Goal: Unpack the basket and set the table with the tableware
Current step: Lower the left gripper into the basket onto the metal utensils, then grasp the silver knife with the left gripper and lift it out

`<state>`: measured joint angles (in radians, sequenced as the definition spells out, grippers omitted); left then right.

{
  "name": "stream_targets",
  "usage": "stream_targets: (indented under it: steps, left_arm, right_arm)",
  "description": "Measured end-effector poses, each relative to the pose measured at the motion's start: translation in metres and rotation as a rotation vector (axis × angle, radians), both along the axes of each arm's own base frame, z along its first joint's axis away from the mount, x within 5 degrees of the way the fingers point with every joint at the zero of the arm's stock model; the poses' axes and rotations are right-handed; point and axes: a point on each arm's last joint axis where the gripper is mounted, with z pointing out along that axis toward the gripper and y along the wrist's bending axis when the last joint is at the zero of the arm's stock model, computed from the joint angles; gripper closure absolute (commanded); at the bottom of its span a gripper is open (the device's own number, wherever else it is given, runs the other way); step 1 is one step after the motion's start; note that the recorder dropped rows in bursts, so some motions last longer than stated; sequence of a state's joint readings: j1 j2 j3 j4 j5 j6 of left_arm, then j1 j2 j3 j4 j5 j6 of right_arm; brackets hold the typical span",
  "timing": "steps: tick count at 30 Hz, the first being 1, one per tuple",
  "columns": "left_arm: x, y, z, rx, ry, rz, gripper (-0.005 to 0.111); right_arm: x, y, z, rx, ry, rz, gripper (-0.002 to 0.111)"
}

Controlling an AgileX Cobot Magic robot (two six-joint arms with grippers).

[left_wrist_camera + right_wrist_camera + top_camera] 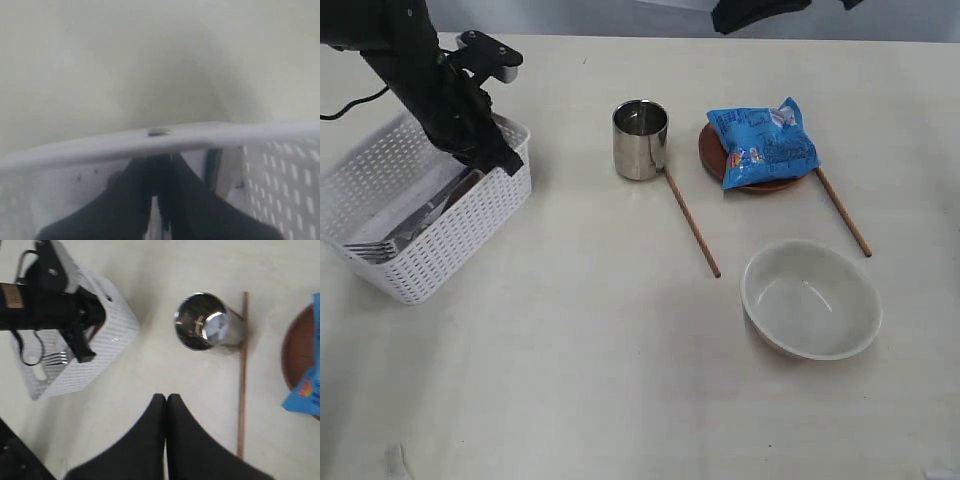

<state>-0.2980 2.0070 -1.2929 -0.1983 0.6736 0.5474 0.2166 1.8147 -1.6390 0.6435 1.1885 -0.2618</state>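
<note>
The white basket stands at the table's left. My left gripper reaches down inside its far right corner. In the blurred left wrist view, below the basket rim, the left gripper is shut on something thin, hard to make out. A steel fork lies in the basket. On the table stand the steel cup, the brown plate and the off-white bowl, plus two chopsticks. My right gripper hovers shut and empty near the cup.
A blue snack bag lies on the brown plate. The left arm leans over the basket. A chopstick lies beside the cup. A dark part of the right arm shows at the far edge.
</note>
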Motion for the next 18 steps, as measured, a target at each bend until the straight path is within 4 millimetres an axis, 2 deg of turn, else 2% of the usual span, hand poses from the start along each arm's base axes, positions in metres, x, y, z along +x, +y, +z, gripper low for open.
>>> stream_targets:
  steps: [7,12,18]
  left_arm:
    - [-0.009,-0.022,0.006,-0.206,0.022,-0.250,0.107]
    - [-0.012,-0.028,0.009,-0.271,0.015,-0.336,0.107]
    - [-0.012,-0.028,0.009,-0.271,0.007,-0.354,0.107]
  right_arm:
    - [-0.008,0.024,0.002,0.040,-0.007,0.078,0.109]
    - [-0.022,0.059,-0.009,0.024,0.019,0.204,0.109]
    - [-0.038,0.111,-0.039,-0.041,0.038,0.315,0.109]
